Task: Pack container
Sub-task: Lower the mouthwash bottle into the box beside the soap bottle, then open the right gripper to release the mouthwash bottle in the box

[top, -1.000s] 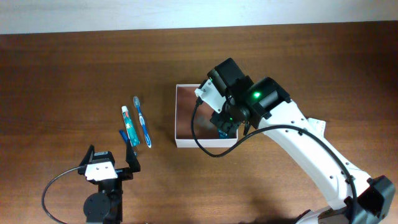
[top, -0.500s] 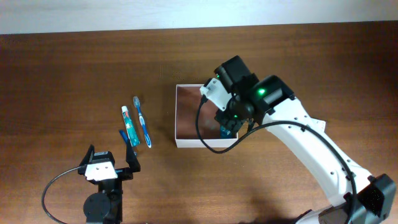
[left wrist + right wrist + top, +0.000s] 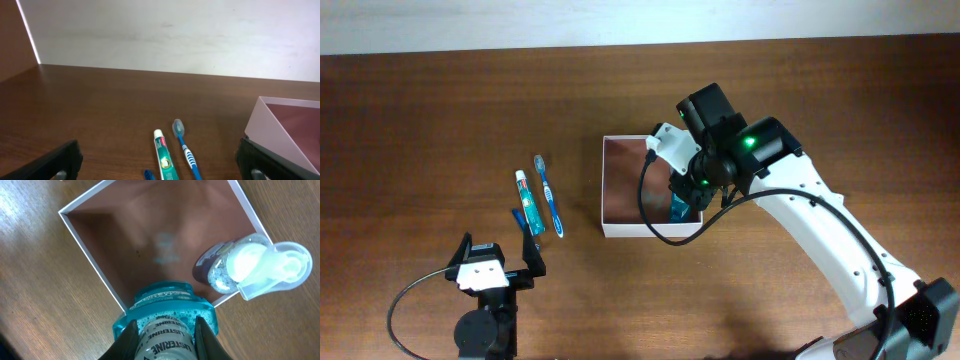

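From overhead, the right gripper (image 3: 682, 203) has swung its wrist rightward, while its teal bottle (image 3: 680, 210) stays low in the near-right corner of the container (image 3: 620, 229) at mid-table. The left gripper (image 3: 500, 250) waits unmoved. The left wrist view shows its fingers (image 3: 57, 161) wide apart, with the toothpaste (image 3: 164, 156) and toothbrush (image 3: 184, 145) unpacked. In the right wrist view, fingers (image 3: 206, 339) clamp the bottle; placement looks close, with release pending.
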Controlling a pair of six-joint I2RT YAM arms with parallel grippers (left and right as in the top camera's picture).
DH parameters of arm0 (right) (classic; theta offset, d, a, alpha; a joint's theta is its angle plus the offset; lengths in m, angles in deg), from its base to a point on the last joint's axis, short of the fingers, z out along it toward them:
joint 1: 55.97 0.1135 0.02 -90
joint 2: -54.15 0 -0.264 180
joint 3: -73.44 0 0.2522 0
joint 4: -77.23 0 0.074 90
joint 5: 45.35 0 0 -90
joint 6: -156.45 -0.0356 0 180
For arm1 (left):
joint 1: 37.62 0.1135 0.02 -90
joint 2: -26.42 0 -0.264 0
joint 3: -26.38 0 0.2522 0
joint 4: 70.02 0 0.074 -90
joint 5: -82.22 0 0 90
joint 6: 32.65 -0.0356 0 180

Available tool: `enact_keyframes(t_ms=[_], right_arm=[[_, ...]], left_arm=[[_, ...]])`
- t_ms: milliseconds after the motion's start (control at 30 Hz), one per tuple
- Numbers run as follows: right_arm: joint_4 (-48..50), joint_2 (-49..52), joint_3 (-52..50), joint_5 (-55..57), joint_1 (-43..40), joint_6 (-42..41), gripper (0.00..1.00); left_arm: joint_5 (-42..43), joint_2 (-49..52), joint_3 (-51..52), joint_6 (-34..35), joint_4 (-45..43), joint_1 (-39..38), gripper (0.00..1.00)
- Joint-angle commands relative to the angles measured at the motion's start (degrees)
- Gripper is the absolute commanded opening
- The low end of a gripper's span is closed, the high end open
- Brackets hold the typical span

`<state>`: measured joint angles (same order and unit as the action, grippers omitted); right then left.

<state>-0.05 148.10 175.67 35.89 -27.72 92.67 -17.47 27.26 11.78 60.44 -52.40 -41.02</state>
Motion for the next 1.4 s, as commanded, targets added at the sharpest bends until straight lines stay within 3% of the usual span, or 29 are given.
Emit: enact_keyframes(t_ms=[0,533,1367], right_arm=[[0.55,-0.55,-0.2,-1.64,-0.15,2.36,0.21],[-0.11,3.52,-0.2,-2.86,-0.17,9.03,0.18],[0.17,4.81,-0.2,-4.37,-2.84,11.54,0.17]], left_arm=[[-0.63,-0.5,0.31,0.76,-0.13,0.31,0.99],[-0.63,-0.5,0.31,0.76,-0.13,0.31,0.99],[-0.63,-0.5,0.31,0.76,-0.13,0.31,0.99]])
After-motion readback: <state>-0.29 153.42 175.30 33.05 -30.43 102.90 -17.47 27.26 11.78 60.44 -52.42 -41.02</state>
